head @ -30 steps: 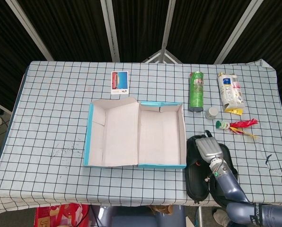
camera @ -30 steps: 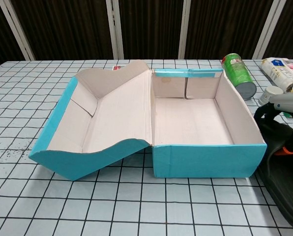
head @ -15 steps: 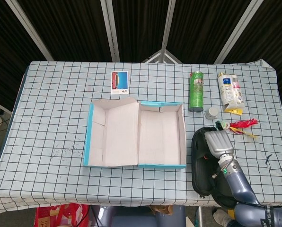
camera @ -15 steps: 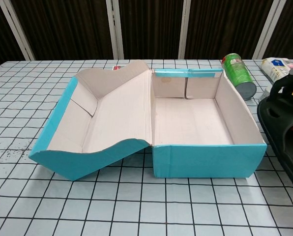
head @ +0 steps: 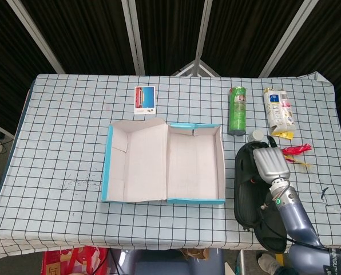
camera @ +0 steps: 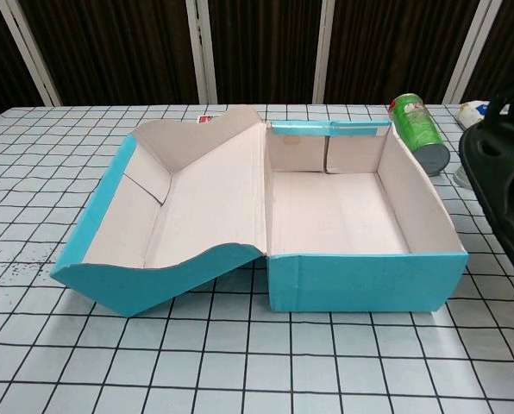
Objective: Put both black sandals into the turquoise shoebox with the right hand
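Observation:
The turquoise shoebox (head: 196, 201) lies open at mid-table, its lid folded out to the left and its pale inside bare; the chest view shows its front wall (camera: 360, 280). My right hand (head: 272, 164) is just right of the box and grips the black sandals (head: 248, 192) at their far end. One sandal hangs left of the hand. A second dark sole (head: 274, 234) shows under my forearm. In the chest view a black sandal (camera: 501, 177) fills the right edge, raised beside the box's right wall. My left hand is out of sight.
Behind the hand lie a green can (head: 237, 110), a white packet (head: 278, 112), a small white cap (head: 256, 135) and a red and yellow toy (head: 295, 150). A small card (head: 145, 99) lies behind the box. The table's front edge is close below the sandals.
My right hand has moved away from the front edge and upward, carrying the sandals with it. In the chest view the sandal has risen from table level to beside the box.

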Available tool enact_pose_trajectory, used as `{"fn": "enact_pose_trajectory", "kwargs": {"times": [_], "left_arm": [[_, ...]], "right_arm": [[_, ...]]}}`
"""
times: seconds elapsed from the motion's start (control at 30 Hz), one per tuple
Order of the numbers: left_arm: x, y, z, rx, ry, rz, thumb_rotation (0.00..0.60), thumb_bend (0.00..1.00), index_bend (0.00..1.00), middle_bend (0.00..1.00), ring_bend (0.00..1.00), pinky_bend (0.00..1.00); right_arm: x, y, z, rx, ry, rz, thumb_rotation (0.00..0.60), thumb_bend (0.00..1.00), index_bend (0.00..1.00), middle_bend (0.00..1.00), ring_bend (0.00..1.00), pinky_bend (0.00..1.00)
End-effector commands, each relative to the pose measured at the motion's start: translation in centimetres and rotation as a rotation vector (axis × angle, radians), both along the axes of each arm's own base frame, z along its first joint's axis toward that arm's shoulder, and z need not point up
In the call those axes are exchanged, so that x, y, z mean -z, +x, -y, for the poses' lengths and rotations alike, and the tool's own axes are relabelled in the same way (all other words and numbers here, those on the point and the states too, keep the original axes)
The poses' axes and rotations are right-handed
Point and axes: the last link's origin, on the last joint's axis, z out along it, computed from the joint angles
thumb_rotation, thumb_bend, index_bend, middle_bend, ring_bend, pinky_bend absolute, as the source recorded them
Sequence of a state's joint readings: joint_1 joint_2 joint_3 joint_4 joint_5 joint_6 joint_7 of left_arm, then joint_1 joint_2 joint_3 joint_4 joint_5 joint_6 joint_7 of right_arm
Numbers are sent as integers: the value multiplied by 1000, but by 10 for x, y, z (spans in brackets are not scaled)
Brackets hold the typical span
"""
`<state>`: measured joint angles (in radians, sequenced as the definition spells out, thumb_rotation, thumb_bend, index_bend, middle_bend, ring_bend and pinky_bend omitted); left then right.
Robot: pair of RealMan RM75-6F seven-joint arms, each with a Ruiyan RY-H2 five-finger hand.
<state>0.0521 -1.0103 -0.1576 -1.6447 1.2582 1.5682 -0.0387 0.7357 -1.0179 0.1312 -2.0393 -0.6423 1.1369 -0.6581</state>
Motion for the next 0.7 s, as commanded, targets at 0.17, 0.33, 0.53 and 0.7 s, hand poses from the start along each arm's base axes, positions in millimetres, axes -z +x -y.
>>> {"fn": "enact_pose_trajectory", "kwargs": {"times": [0.17, 0.33, 0.53, 0.7], "left_arm": [[-1, -1, 0, 0, -1, 5, 600, 373, 100, 30, 0, 92], [-1, -1, 0, 3, 1, 8, 600, 373, 100, 30, 0, 92], [-2, -2, 0, 0, 4, 10, 600, 373, 100, 30, 0, 91], [-2, -3, -1, -2, 2, 10, 600, 373, 101, 30, 0, 91]], "right_arm": [[-25, 40, 15, -10, -58, 289, 600, 422, 442, 592, 227, 0], [-35, 60, 29, -38, -135, 560, 600, 464, 482, 614, 237, 0], [-29, 65, 36, -68, -156, 824, 600, 468, 488, 615, 237, 0], [-15, 56, 41, -155, -185, 897, 600, 468, 496, 615, 237, 0]]}}
